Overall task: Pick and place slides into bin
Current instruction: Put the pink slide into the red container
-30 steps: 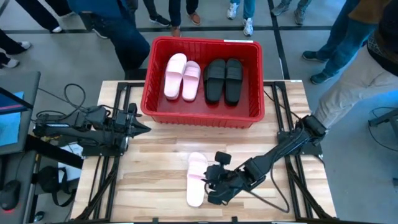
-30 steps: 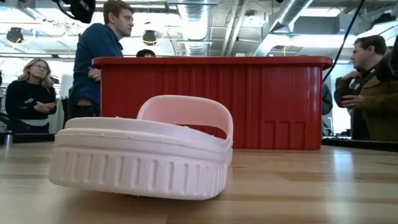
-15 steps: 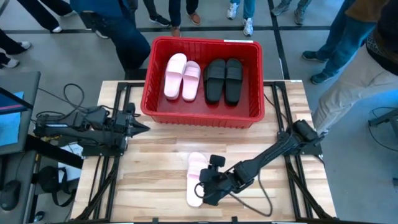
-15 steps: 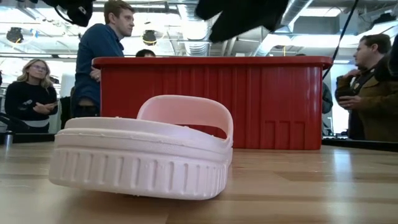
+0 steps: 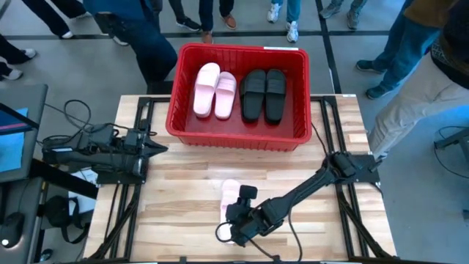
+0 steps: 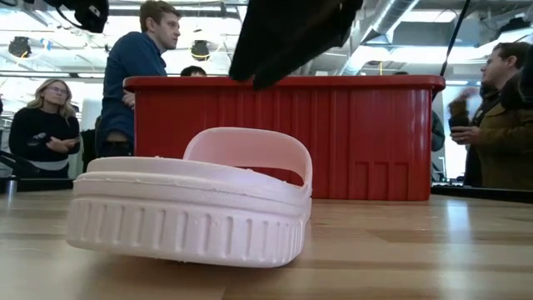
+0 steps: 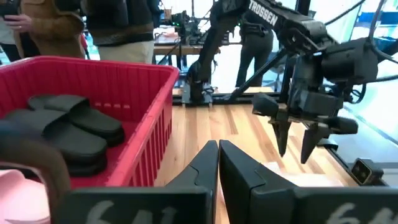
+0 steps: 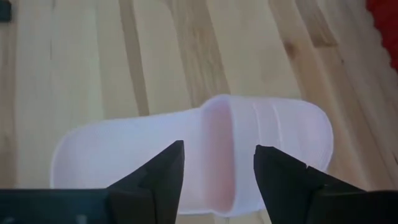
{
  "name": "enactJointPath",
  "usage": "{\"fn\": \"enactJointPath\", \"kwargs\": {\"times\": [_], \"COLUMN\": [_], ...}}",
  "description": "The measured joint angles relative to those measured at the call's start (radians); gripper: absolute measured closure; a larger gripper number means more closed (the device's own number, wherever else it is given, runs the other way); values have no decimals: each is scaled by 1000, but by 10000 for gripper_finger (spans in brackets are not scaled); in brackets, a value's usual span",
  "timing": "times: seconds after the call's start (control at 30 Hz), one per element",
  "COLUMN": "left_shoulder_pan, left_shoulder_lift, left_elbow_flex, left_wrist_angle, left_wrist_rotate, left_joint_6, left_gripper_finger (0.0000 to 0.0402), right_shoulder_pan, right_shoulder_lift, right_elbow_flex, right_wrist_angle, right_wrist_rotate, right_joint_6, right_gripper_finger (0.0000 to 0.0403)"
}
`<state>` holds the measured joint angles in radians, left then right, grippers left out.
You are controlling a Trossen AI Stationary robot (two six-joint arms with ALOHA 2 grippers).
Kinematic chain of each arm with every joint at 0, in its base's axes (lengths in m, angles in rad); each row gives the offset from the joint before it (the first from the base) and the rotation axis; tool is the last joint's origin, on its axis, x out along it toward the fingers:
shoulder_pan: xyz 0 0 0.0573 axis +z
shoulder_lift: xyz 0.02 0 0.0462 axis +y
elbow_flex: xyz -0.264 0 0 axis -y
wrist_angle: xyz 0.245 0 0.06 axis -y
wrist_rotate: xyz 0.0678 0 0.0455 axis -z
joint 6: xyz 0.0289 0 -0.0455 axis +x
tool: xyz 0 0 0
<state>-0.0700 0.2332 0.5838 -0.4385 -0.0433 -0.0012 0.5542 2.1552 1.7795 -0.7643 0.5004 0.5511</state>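
Note:
One pale pink slide [image 5: 231, 188] lies sole down on the wooden table, near its front edge, and fills the foreground of the low view [image 6: 191, 204]. My right gripper [image 5: 233, 220] is open and hovers above the slide, pointing down. In the right wrist view [image 8: 219, 171] its fingers stand on either side of the wide strap [image 8: 219, 140] without touching it. The red bin [image 5: 238, 130] stands at the table's far side, holding two pink slides [image 5: 214, 90] and two black slides [image 5: 264, 94]. My left gripper [image 5: 163, 149] is shut and empty at the table's left side.
Bare wood lies between the slide and the bin's near wall [image 6: 283, 137]. Several people stand beyond the table's far and right edges. Cables and arm mounts sit at the table's left and right sides.
My right gripper has moved toward the table's left edge until it is over the pink slide, and it has come down into the top of the low view. It has stayed open. The slide has not moved. My left gripper has drawn back slightly toward the left edge.

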Motion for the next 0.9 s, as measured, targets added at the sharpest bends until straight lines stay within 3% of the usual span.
{"fn": "enactJointPath", "kwargs": {"times": [0.3, 0.9], "left_shoulder_pan": [0, 0], "left_shoulder_lift": [-43, -44], "left_elbow_flex": [0, 0], "left_wrist_angle": [-8, -22], "left_wrist_rotate": [-6, -6], "left_joint_6": [-9, -22], "left_gripper_finger": [397, 397], "right_shoulder_pan": [-15, -11], "right_shoulder_lift": [14, 89], "right_elbow_flex": [8, 24], "right_wrist_angle": [-46, -41], "right_wrist_rotate": [54, 52], "right_joint_6": [3, -28], "right_gripper_finger": [223, 224]}}
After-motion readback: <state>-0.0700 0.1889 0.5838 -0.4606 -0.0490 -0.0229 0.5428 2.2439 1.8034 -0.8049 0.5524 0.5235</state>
